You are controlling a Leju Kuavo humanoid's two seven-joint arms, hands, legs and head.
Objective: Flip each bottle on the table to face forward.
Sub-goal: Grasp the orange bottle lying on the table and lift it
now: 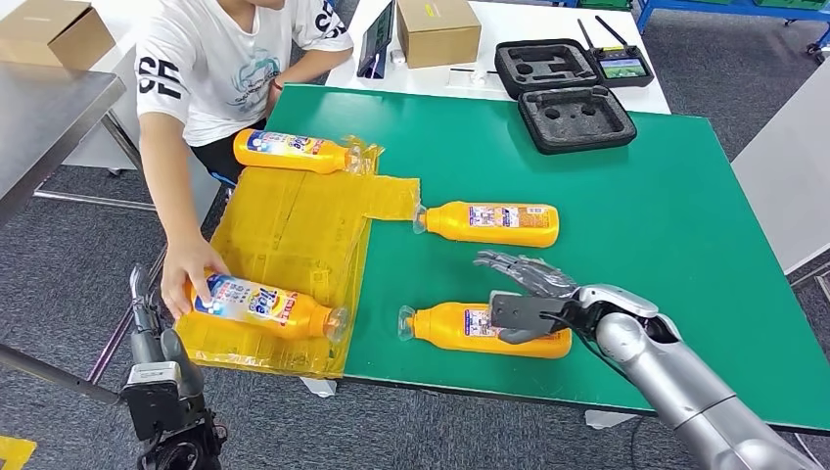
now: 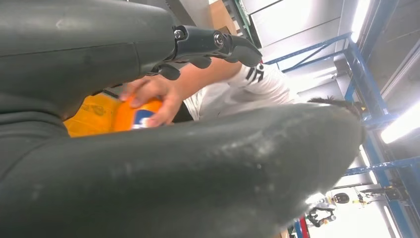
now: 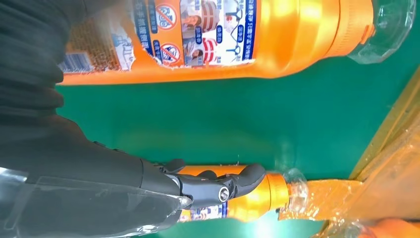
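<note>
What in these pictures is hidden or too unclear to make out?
- Head view: the right hand covers part of the nearest bottle; whether it touches is unclear.
- Left wrist view: the left hand and a person's hand hide most of the bottle.
- Label print is too small.

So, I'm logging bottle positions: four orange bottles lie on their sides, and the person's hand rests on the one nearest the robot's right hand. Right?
Not quite. Four orange bottles lie on their sides, but the person's hand rests on the bottle on the yellow sheet, near the table's front left corner. The head view shows it; the robot's right hand is over another bottle.
</note>
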